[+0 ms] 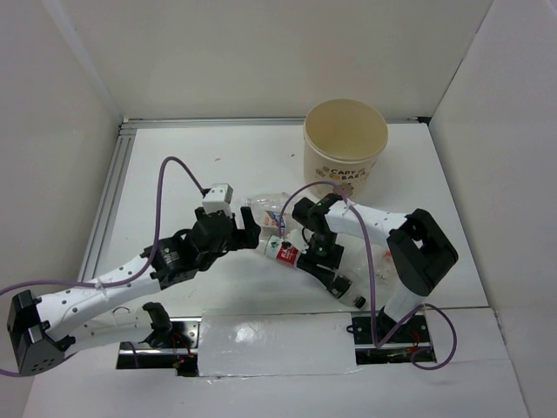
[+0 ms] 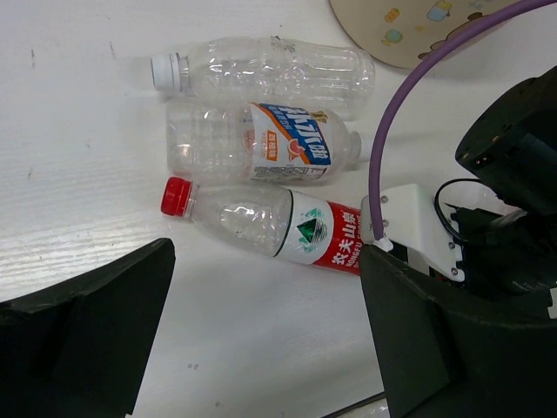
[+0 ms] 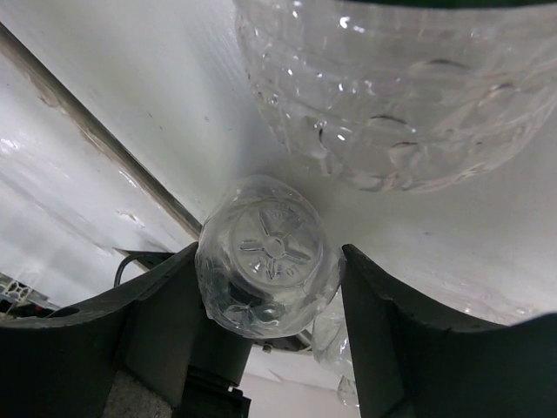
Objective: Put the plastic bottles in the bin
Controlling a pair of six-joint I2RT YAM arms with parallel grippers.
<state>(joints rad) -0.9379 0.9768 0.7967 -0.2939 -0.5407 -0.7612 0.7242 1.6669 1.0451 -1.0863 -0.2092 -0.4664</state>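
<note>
Plastic bottles (image 2: 252,144): three lie side by side on the desk (image 2: 78,174) beneath your left pincer (image 2: 265,261); none shows inside the bin (image 1: 345,148).
Bin place: upright at the far side of the desk, mouth up, beyond the bottles.
Right pincer (image 3: 270,261): its fingers (image 3: 165,305) press both sides of a clear bottle (image 3: 261,239), seen base-on; you cannot tell how firm the hold is.
Left pincer state: spread wide, grasping nothing, hanging over the red-capped bottle (image 2: 261,222).
Squeeze: go gently, since the thin, round plastic looks likely to buckle or squirt out if you clench hard.
Lift: raise it straight up first, because a larger clear bottle (image 3: 392,96) lies very close to the held one and could be dragged along.
Carry: swing wide of the purple cable (image 2: 383,148); your left arm sits off to the left, clear of the path to the bin.
Drop: let go only once the whole bottle is over the mouth; the bin is wide, so centre it and do not rush.
Red label (image 2: 326,235): white characters 农夫山泉 beside a green mountain mark; the small Latin line is too fine to be sure of.
Blue-and-orange label (image 2: 291,144): large characters, too tilted to read.
Topmost bottle (image 2: 270,74): white cap, no label.
Bin lettering: brown "CAPY BARA".
</note>
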